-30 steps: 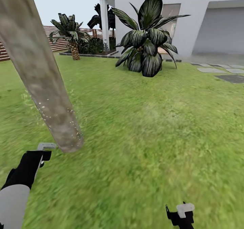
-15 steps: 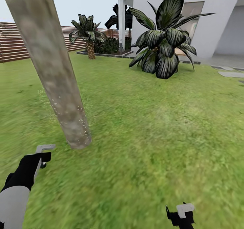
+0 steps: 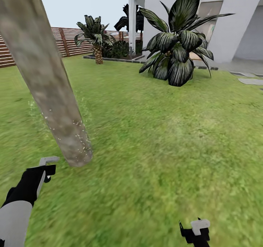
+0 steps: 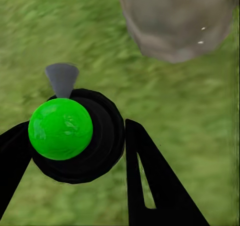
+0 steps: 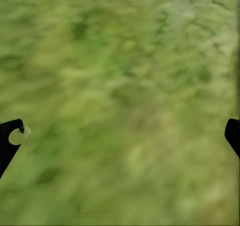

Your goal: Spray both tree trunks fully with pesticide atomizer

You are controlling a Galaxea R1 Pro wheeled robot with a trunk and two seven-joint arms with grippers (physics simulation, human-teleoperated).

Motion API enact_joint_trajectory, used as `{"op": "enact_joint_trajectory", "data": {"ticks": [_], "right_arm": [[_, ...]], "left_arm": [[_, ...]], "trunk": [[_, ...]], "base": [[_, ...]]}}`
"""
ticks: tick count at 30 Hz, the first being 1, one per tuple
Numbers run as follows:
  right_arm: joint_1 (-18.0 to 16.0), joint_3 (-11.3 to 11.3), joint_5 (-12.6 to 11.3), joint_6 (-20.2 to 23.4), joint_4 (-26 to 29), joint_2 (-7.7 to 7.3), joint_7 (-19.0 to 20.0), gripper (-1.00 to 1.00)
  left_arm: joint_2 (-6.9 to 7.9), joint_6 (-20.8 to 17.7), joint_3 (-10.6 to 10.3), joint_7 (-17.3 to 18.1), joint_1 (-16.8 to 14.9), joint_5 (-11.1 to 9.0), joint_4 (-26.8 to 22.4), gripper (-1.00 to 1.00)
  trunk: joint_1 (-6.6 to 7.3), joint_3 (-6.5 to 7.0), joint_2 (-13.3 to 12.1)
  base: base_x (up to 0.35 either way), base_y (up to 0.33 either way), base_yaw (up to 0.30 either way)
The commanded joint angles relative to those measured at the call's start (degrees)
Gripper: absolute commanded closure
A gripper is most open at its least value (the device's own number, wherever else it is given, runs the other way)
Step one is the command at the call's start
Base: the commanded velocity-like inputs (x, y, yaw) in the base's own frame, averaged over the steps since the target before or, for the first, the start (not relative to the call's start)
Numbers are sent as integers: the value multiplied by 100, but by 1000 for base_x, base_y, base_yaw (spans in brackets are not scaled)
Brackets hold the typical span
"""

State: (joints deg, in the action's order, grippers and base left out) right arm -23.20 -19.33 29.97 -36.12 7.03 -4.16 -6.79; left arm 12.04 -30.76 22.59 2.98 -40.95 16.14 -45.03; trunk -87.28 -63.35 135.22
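A thick, leaning grey-brown tree trunk [image 3: 47,86] rises from the lawn at the left of the head view, with white specks scattered over its lower part. My left gripper [image 3: 44,169] is just short of its foot, shut on the pesticide atomizer [image 4: 60,128], a black bottle with a bright green ball top and a grey nozzle [image 3: 48,160] that points toward the trunk base [image 4: 175,20]. My right gripper [image 3: 195,231] hangs low at the front right, open, with only grass between its fingertips [image 5: 11,136].
Green grass [image 3: 157,141] spreads all around. A big dark-leaved plant [image 3: 175,46] stands ahead before a white house [image 3: 233,16]. A short palm [image 3: 95,38] and a brown slat fence [image 3: 58,42] lie at the far left, grey paving [image 3: 250,80] at the right.
The whole view has swung sideways and back a little, so the camera has moved. Both arms keep their pose and the atomizer stays in my left gripper.
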Motion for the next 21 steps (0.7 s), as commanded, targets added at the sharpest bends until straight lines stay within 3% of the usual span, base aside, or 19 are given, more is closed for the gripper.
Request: {"op": "enact_joint_trajectory", "data": {"ticks": [1,8,13,21], "right_arm": [[0,0,0,0,0,1,1,-100],[0,0,0,0,0,3,0,-100],[0,0,0,0,0,11,1,-100],[0,0,0,0,0,3,1,-100]], "left_arm": [[0,0,0,1,0,3,1,100],[0,0,0,1,0,3,3,100],[3,0,0,1,0,15,3,100],[23,0,-8,8,0,16,3,100]], "trunk": [[0,0,0],[0,0,0],[0,0,0],[0,0,0]], "base": [[150,-239,0],[32,-268,0],[30,-272,222],[270,-144,81]]}}
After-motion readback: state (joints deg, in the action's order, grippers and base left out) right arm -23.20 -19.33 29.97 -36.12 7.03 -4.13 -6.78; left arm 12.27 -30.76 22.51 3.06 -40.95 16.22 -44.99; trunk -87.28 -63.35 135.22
